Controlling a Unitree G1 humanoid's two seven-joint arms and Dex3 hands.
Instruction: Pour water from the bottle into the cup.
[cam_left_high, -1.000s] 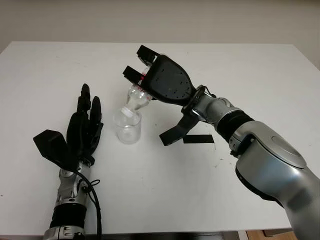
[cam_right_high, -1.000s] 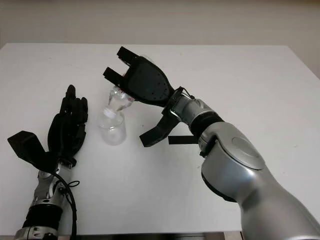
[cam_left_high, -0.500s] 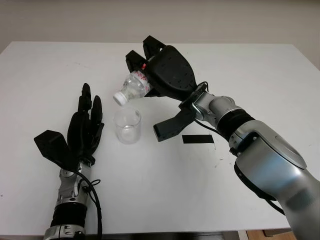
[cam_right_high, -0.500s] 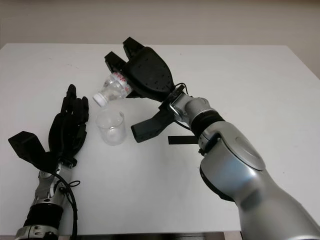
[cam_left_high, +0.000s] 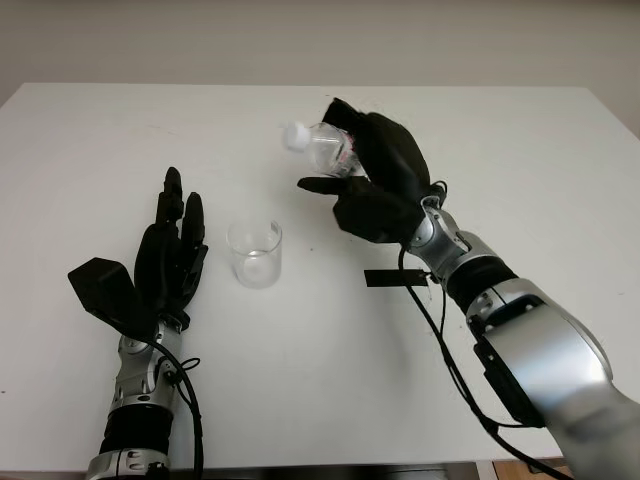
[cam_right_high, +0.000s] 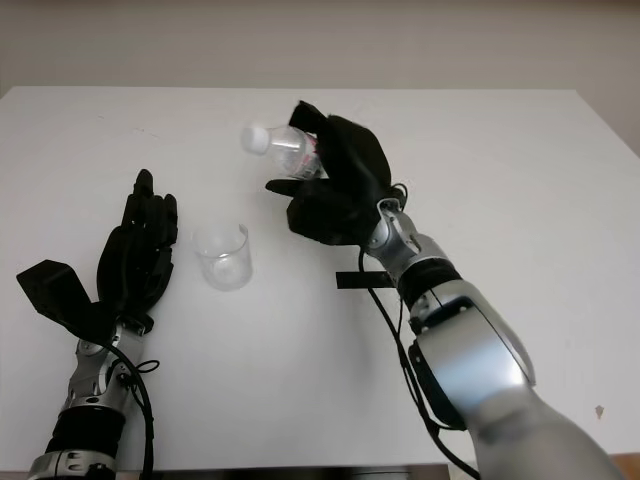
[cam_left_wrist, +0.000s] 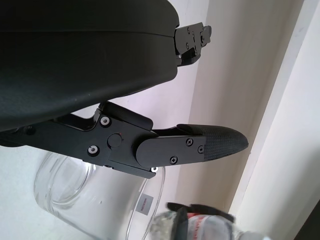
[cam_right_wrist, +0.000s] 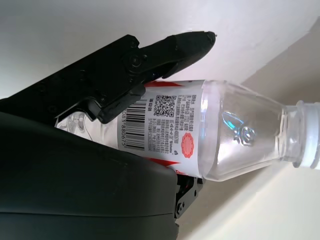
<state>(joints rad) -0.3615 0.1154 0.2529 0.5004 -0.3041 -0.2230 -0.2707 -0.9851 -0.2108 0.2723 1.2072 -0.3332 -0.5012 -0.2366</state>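
Here: white matte worktop, broad, smooth. Cup taken as landmark. Right robot hand, black shell, raised beyond and right of cup, fingers clamped round bottle. Left robot hand, black, just left of cup, open, holding nothing. Bottle: clear plastic, red-white label with barcode, tilted, neck aimed left, above worktop. Cup: clear, cylindrical, upright on worktop. Black strip flat, right of cup.

Cup on desk, centre-left of frame; left hand beside it, further left; bottle upper centre, in right hand, above the desk.
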